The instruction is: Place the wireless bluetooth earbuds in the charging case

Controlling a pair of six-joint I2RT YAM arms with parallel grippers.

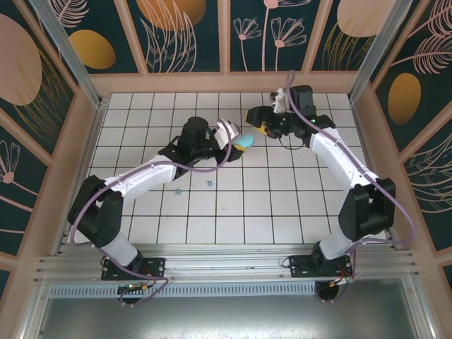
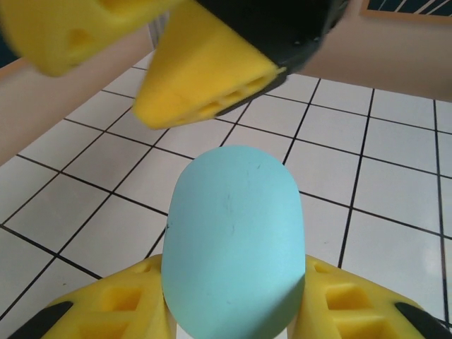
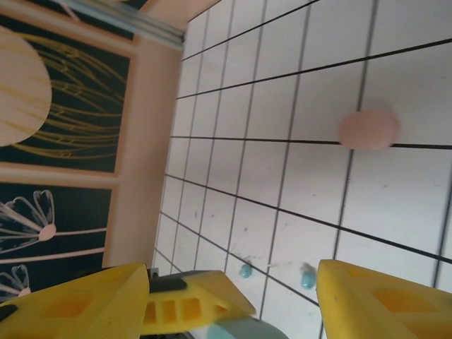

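My left gripper [image 1: 236, 139] is shut on a teal-blue charging case [image 1: 244, 141], held above the middle of the tiled floor. In the left wrist view the case [image 2: 233, 226] stands smooth and rounded between my yellow fingers [image 2: 127, 304]. My right gripper [image 1: 265, 129] hangs open just right of the case, and its yellow fingers [image 2: 205, 85] reach in above it. Two teal earbuds [image 1: 209, 183] [image 1: 178, 191] lie on the tiles left of centre. They also show past my right gripper [image 3: 232, 282] as earbuds [image 3: 245, 270] [image 3: 308, 277].
A pale pink rounded thing [image 3: 367, 129], larger than the earbuds, rests on a tile line. Peach walls [image 1: 226, 83] with dark floral panels close in the tiled floor [image 1: 233, 219] on three sides. My left forearm [image 1: 148, 176] stretches across the left tiles.
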